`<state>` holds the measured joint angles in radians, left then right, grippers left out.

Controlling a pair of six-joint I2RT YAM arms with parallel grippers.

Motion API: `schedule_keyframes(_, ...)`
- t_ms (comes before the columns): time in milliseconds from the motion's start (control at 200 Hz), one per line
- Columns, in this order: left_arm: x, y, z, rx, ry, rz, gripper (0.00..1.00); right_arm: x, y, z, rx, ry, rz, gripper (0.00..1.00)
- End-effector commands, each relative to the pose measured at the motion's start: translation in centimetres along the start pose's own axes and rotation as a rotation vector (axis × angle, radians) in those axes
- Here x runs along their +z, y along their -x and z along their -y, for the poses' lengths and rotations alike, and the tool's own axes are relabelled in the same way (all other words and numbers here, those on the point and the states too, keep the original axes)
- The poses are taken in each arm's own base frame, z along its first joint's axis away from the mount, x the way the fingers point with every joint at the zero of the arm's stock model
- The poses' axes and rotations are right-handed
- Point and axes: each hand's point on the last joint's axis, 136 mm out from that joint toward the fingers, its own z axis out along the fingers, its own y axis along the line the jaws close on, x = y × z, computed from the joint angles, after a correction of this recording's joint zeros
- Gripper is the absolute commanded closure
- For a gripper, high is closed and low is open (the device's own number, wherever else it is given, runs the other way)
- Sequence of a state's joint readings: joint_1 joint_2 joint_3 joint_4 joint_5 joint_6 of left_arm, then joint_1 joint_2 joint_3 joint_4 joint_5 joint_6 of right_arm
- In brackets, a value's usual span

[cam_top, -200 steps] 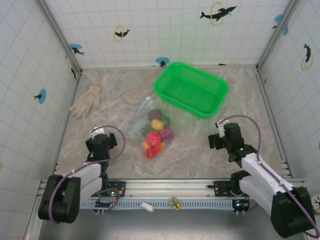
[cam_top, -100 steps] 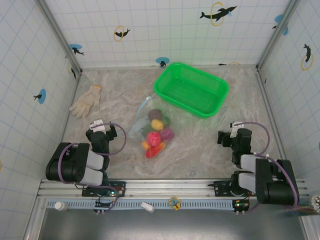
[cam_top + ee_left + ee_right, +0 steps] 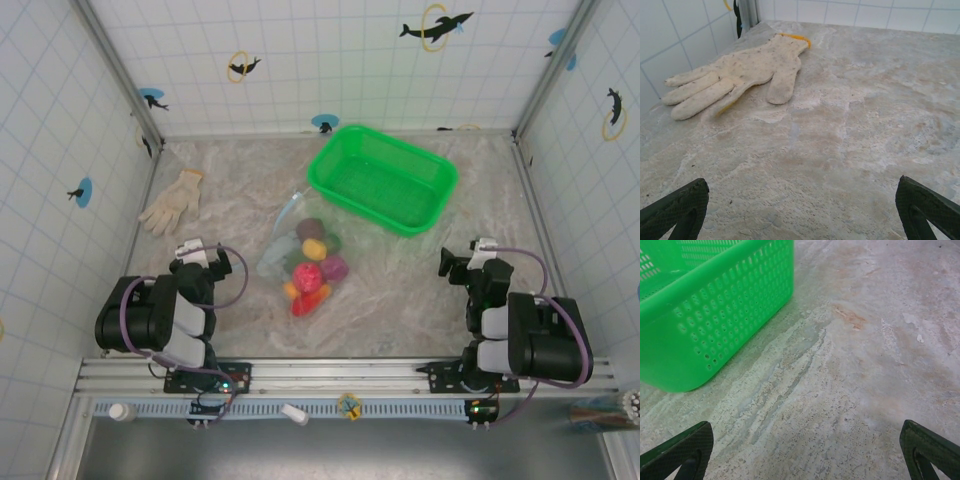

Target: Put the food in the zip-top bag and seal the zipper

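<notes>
Both spread wide, left pincer (image 3: pixel 200 259) and right pincer (image 3: pixel 469 264) flank the zip-top bag (image 3: pixel 276 254), well apart.

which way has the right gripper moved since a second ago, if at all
Yes. The right gripper has drawn back rightward, away from the zip-top bag, as its arm folded up over its base. The green basket sits unchanged.

The counter (image 3: pixel 855 130) looks like rough, matt stone, mottled beige and grey. The glove (image 3: pixel 735 75) is knitted off-white cloth, fuzzy and speckled. The basket (image 3: pixel 705 315) is glossy, perforated green plastic. The zip-top bag (image 3: pixel 278 250) is thin, clear, wrinkled plastic. The left tool (image 3: pixel 801 181) has dark fingers (image 3: pixel 682 205) with a finely ribbed matt face
</notes>
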<state>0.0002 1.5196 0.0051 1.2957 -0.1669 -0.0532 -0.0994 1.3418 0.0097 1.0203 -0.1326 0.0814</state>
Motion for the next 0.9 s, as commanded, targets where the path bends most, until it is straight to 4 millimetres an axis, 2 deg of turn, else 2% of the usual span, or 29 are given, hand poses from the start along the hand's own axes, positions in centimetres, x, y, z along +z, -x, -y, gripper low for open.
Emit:
schedule_keyframes(0, -0.2, 0.0, 0.3, -0.02, -0.022, 0.004, 0.02, 0.5, 0.9, 0.0, 0.004, 0.004, 0.022, 0.01)
schedule_keyframes(145, -0.2, -0.1, 0.3, -0.019, -0.022, 0.0, 0.02, 1.7, 0.6, -0.9, -0.001, 0.071, -0.03, 0.01)
schedule_keyframes(265, -0.2, -0.3, 0.3, -0.014, -0.022, -0.008, 0.02, 0.4, 1.4, -0.2, 0.046, 0.022, 0.06, 0.01)
schedule_keyframes(320, -0.2, -0.3, 0.3, -0.012, -0.023, -0.008, 0.02, 0.2, 1.6, -0.8, 0.044, 0.059, 0.098, 0.01)
schedule_keyframes(395, -0.2, -0.3, 0.3, -0.012, -0.023, -0.008, 0.02, 2.3, 0.6, -2.5, -0.009, 0.146, -0.013, 0.01)
schedule_keyframes(435, -0.2, -0.3, 0.3, -0.012, -0.023, -0.007, 0.02, 2.7, 0.2, -2.9, -0.046, 0.14, -0.038, 0.01)
schedule_keyframes(480, -0.2, -0.3, 0.3, -0.012, -0.024, -0.007, 0.03, 2.0, 0.5, -3.0, -0.075, 0.123, -0.004, 0.01)
schedule_keyframes(535, -0.3, -0.3, 0.4, -0.006, -0.028, -0.006, 0.02, 0.0, 0.0, -2.8, -0.101, 0.086, 0.058, 0.01)
schedule_keyframes(585, -0.4, -0.3, 0.8, 0.001, -0.052, -0.005, 0.02, -2.2, 1.7, -3.1, -0.127, 0.07, 0.199, 0.0)
schedule_keyframes(626, -0.5, -0.3, 1.0, 0.008, -0.068, -0.003, 0.02, -2.2, 1.2, -2.9, -0.144, 0.043, 0.177, 0.0)
schedule_keyframes(681, -0.6, -0.3, 1.3, 0.012, -0.081, 0.001, 0.02, -0.4, 0.1, -2.4, -0.142, 0.017, 0.082, 0.0)
schedule_keyframes(736, -0.6, -0.2, 1.3, 0.012, -0.084, 0.0, 0.02, 0.4, 0.6, -1.1, -0.103, -0.06, 0.088, 0.0)
schedule_keyframes(761, -0.5, -0.3, 1.3, 0.012, -0.083, -0.002, 0.02, 0.4, 0.7, 0.3, -0.068, -0.14, 0.088, 0.0)
schedule_keyframes(786, -0.6, -0.3, 1.2, 0.011, -0.082, -0.004, 0.02, 0.3, 0.6, 0.9, -0.05, -0.173, 0.082, 0.0)
schedule_keyframes(836, -0.5, -0.3, 1.3, 0.01, -0.085, -0.004, 0.03, 0.5, 0.2, 1.0, -0.051, -0.181, 0.055, 0.0)
schedule_keyframes(896, -0.6, -0.2, 1.3, 0.013, -0.085, 0.001, 0.02, 0.2, 0.6, 1.0, -0.058, -0.189, 0.088, 0.0)
